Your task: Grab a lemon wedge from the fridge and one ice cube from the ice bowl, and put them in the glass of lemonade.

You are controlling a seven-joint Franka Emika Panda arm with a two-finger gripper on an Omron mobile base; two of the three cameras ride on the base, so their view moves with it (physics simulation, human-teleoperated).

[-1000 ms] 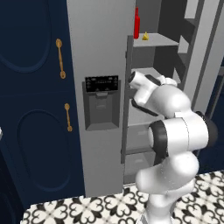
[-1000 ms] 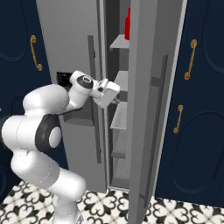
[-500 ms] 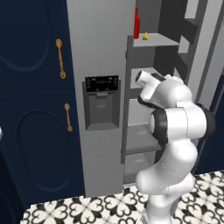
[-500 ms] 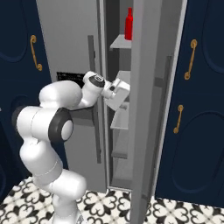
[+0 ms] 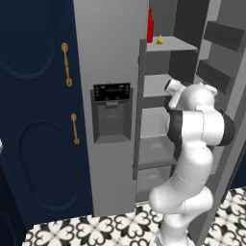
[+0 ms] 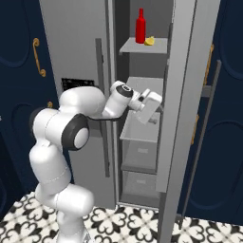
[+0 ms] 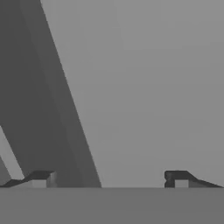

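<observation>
The grey fridge [image 5: 110, 57] [image 6: 76, 42] stands with its right door [image 6: 182, 95] swung open. On the top shelf a tiny yellow lemon wedge [image 5: 159, 41] [image 6: 150, 41] lies just right of a tall red bottle [image 5: 150, 26] [image 6: 140, 26]. My gripper [image 6: 153, 118] [image 7: 109, 177] is inside the opening at middle-shelf height, well below the wedge. It is open with nothing between its fingertips [image 7: 41, 178] and faces a plain grey inner surface. The ice bowl, ice cube and glass of lemonade are out of view.
Navy cabinets with gold handles [image 5: 66, 65] [image 6: 38, 57] flank the fridge. The black dispenser panel [image 5: 111, 113] sits on the closed left door. Lower shelves and drawers [image 6: 140, 152] fill the compartment under my hand. The open door's racks [image 5: 218, 53] hang close on the right.
The jaws have gone from shut to wide open. The hand has swung right, from the edge of the left door into the fridge opening.
</observation>
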